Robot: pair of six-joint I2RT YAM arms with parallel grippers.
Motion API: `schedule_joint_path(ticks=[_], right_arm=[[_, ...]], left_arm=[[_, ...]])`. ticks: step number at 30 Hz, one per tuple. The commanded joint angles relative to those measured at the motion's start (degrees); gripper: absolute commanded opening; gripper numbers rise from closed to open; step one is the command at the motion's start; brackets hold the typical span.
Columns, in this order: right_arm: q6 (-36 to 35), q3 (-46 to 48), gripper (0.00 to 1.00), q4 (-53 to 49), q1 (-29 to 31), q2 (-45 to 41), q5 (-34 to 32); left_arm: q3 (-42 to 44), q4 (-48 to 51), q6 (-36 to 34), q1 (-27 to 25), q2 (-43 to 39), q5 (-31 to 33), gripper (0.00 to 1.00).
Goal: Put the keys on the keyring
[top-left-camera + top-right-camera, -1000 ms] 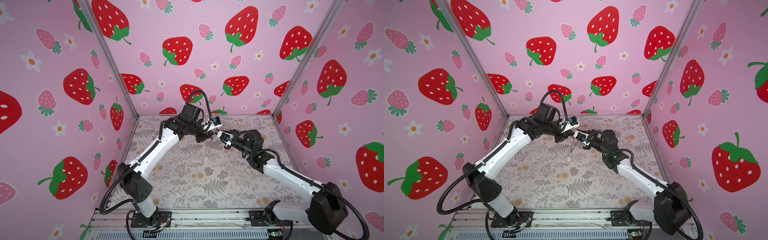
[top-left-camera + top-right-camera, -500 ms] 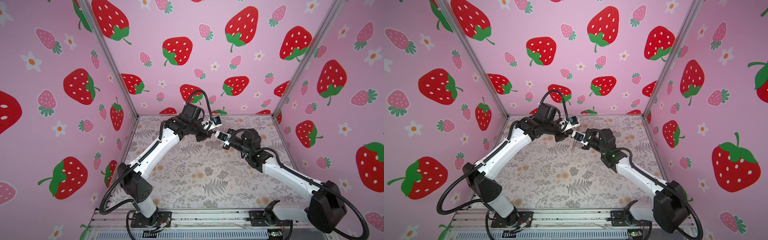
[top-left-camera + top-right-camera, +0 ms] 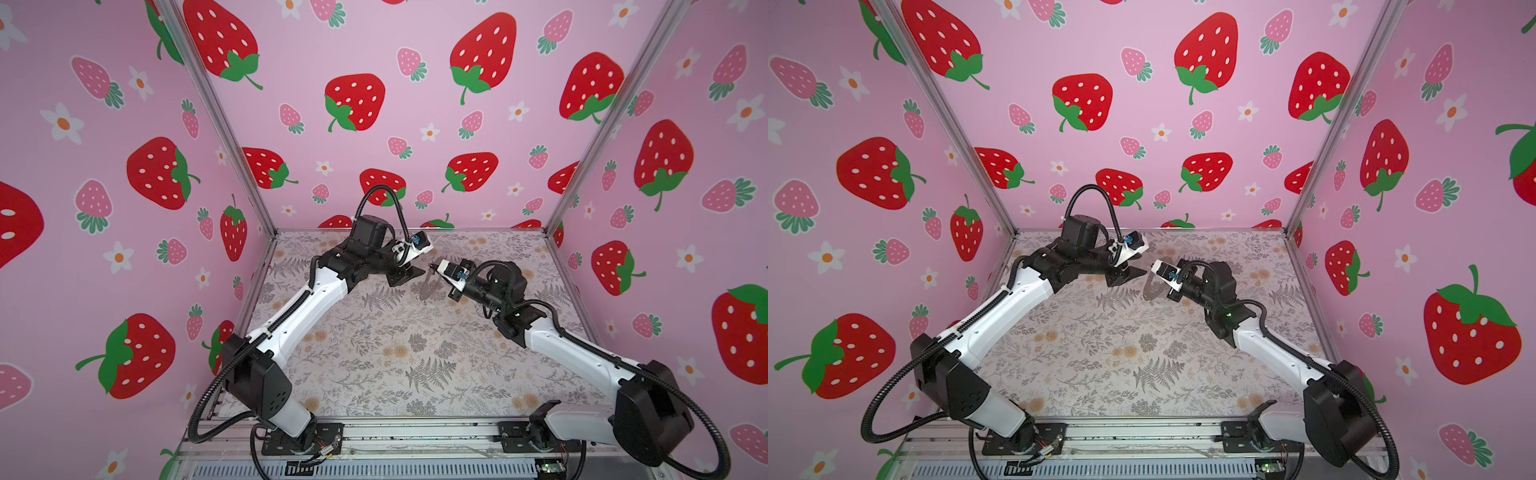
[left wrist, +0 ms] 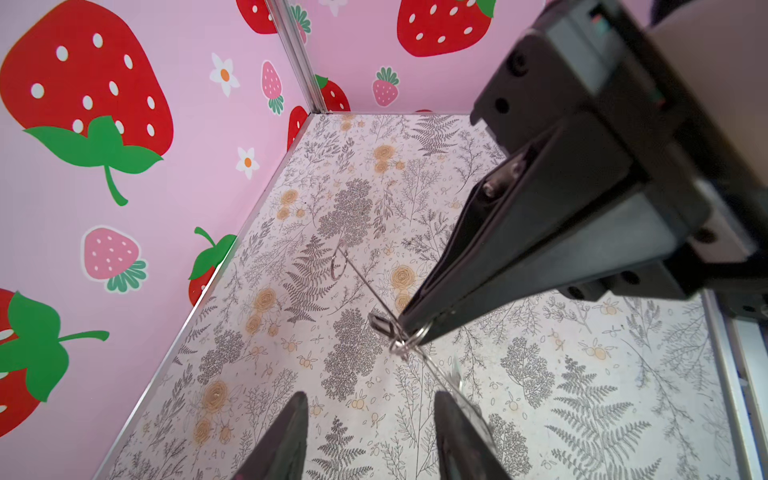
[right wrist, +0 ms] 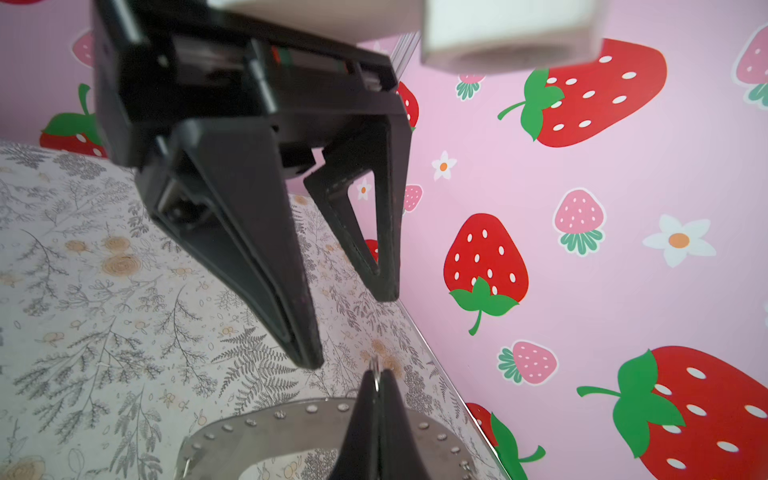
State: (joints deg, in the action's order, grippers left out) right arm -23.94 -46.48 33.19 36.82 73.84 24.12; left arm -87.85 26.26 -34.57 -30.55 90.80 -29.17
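Keyring [image 5: 270, 428], one, hangs pinched in right end effector [image 5: 377, 376]; left end effector [image 4: 372, 401] stands parted, empty.

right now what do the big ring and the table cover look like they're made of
Keyring: probably metal, dull silvery-grey with soft sheen and tiny holes or studs along its rim. Table cover: matte printed sheet, grey ferns and orange flowers; fabric or paper, cannot tell.

Pink walls [image 3: 291, 62] printed with strawberries and daisies rise around three sides of the fern-patterned worktop [image 3: 374, 353]; silver posts [image 3: 226, 137] stand at its far corners.
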Motion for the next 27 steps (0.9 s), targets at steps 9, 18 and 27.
schedule_joint_path(ticks=[9, 18, 27], right_arm=[[11.2, 4.0, 0.00, 17.7, -1.6, -2.2, 5.2], [18.5, 5.5, 0.00, 26.8, -2.1, -0.5, 6.0], [20.7, 5.7, 0.00, 28.8, -2.4, 0.2, 5.2]], left_arm=[[5.8, -11.1, 4.7, 0.0, -0.9, -8.8, 0.48], [7.0, -15.8, 7.3, -0.4, -0.1, -8.9, 0.45], [8.4, -19.8, 7.2, -1.7, -0.4, -11.4, 0.41]])
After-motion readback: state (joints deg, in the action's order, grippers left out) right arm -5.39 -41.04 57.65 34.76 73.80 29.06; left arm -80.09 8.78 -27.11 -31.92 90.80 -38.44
